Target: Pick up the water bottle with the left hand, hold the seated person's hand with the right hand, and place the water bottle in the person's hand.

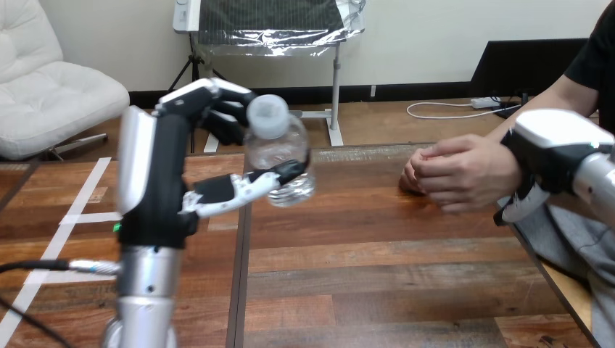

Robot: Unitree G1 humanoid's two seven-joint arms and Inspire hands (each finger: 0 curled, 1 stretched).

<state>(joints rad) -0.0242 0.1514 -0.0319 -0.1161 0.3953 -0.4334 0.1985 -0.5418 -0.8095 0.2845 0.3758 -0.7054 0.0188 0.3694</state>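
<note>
My left hand [170, 170] is holding the water bottle [279, 156] in the air above the left half of the table [377, 275]. The hand is closing round it: the fingers [217, 90] are curling round the far side of the bottle, and the thumb [246, 188] is pressing on the near side, low on its body. The bottle is clear, it is wearing a white cap [268, 116] on top, and it is not touching the table.

The person's hand [460, 174] is resting on the table, close to its right edge, and it is making a loose fist with the knuckles toward the table's middle. It is well apart from the bottle, and bare wood is lying between them.

My right hand [555, 145] is reaching in over the table's right edge, and it is sitting against the person's wrist, just behind the fist. I cannot tell whether it is gripping the wrist or only touching it, because the wrist and the hand are covering each other there.
</note>
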